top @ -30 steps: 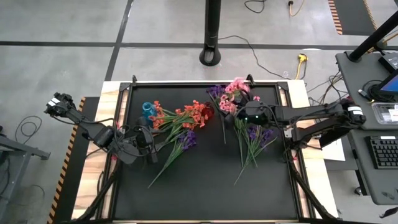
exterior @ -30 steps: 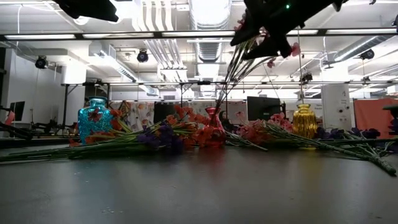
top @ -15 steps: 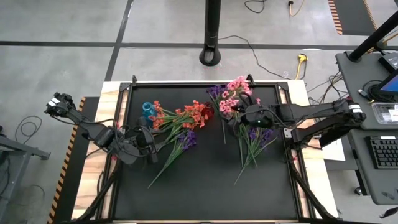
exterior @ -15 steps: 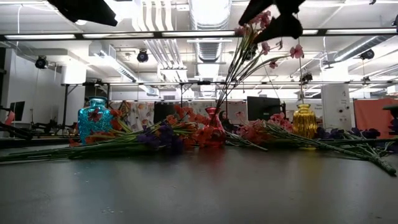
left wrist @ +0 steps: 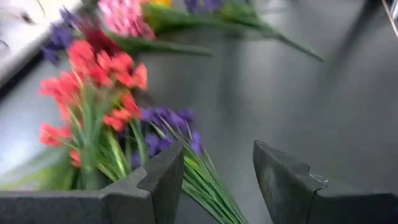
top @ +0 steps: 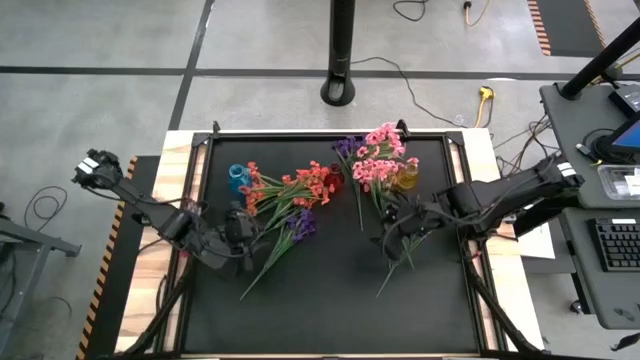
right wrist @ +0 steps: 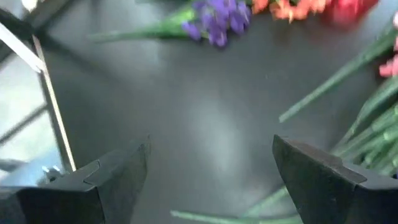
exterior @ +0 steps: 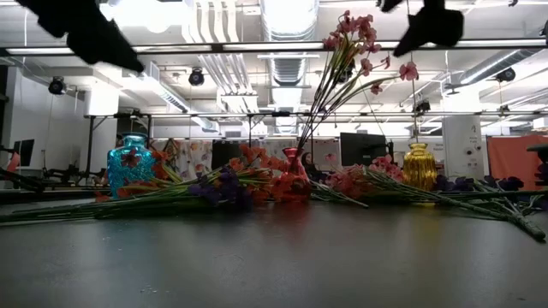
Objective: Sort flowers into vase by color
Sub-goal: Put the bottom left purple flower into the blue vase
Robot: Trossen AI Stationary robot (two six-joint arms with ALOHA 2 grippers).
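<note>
**Sorting flowers: pink spray upright in the red vase, both tools empty**

Hovering over the counter on its left side, the left tool holds nothing; its fingers stand partly apart above the near ends of the orange-red flowers and purple flowers, which lie flat on the black surface. A blue vase stands at the far left, close to the orange-red blossoms. Near the middle, a red vase carries pink flowers standing upright, their stems fanning out of its neck. More pink blossoms show beside a yellow vase farther right. Loose purple sprays lie just beside the right tool, which hangs low over the counter with fingers spread wide, gripping nothing.
</note>
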